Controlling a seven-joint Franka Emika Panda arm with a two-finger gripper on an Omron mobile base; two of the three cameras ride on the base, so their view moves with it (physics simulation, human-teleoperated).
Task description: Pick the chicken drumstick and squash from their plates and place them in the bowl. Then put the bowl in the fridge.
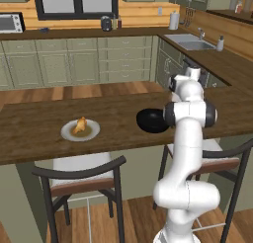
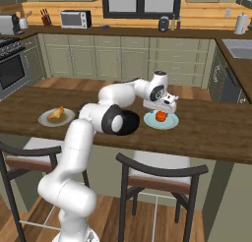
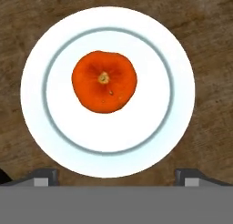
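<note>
White arm rises from base, bends at dark elbow joint, reaches forward over counter. Wrist turned down, hand pointing straight at counter top. End effector hovers low, jaws spread wide, nothing between them. Both dark fingertips apart at lower edge of hand view.

We're in a home kitchen: sage-green panelled cabinets w/ dark wood countertops, steel sink & tap in the corner, silver microwave on the back counter, black oven range at left, knife block, and a long wooden breakfast bar w/ dark-framed stools.
</note>
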